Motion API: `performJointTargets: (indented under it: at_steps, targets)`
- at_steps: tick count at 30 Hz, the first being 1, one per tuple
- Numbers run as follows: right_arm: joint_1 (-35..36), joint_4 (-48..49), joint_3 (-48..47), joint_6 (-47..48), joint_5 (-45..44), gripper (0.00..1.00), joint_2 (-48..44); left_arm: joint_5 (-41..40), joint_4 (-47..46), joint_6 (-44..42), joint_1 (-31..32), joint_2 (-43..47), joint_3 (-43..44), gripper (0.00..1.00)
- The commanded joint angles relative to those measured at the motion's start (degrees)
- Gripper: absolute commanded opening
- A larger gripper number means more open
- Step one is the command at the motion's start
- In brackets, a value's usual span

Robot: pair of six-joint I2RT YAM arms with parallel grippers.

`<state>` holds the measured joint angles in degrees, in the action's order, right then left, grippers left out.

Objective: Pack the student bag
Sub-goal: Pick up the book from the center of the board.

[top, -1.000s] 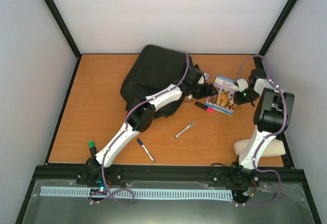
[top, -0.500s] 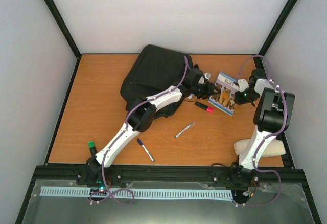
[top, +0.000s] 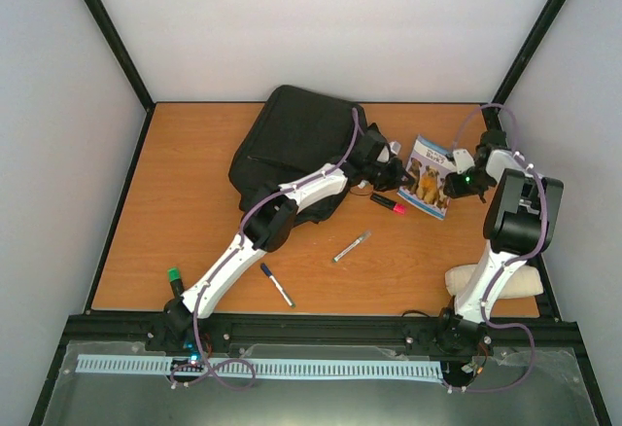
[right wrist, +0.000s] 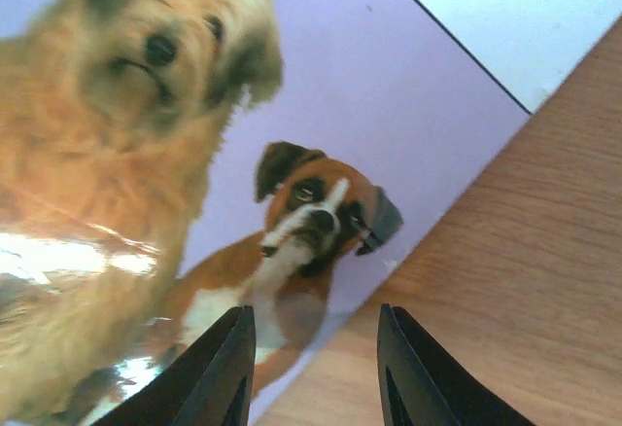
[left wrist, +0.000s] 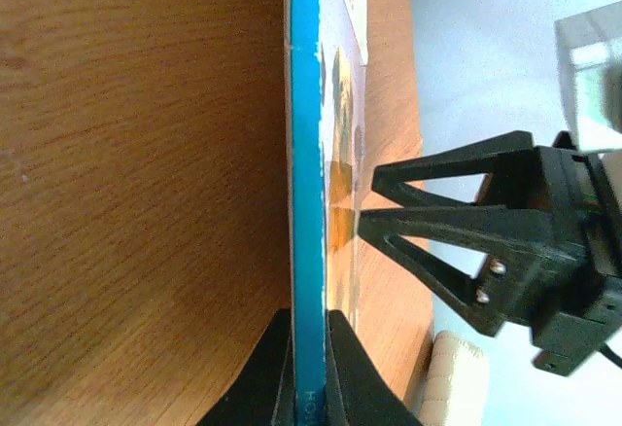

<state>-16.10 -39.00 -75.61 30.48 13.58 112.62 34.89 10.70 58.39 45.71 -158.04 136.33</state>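
At the back of the surface (top: 175,212), just right of the student bag (top: 292,139), the left end effector (left wrist: 309,372) clamps one thin edge of the tilted dog book (top: 428,176) while the right end effector (right wrist: 313,372) hangs open at its cover, so the book may twist free.

Overhead, I see bright, even, diffuse light on the orange-brown wooden surface (top: 194,202); shadows there are soft and short. The large black fabric backpack (top: 292,139) shows little detail. My right wrist view of the thin glossy dog-picture book (right wrist: 146,154) is blurred, with white glare lower left. Left wrist wood grain is sharp.
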Motion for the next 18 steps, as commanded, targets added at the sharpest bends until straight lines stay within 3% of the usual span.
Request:
performJointTargets:
  at_steps: [1,8,13,18]
  targets:
    - [-2.97,-4.72,-2.35,-1.43,8.89,0.39,-6.18,1.29,0.42,-4.68,1.09,2.63,5.48,0.01]
    - [-6.44,-12.25,-8.93,1.82,11.98,0.58,-18.04,2.21,4.81,-12.51,0.63,8.85,7.81,0.01]
    - [-6.99,-17.08,-10.82,8.54,23.04,0.67,-24.08,-0.14,12.19,-22.10,-0.02,18.79,0.82,0.01]
    - [-7.02,-20.91,-14.15,11.74,32.15,0.70,-25.29,-1.42,22.25,-30.54,-1.03,27.98,-7.23,0.01]
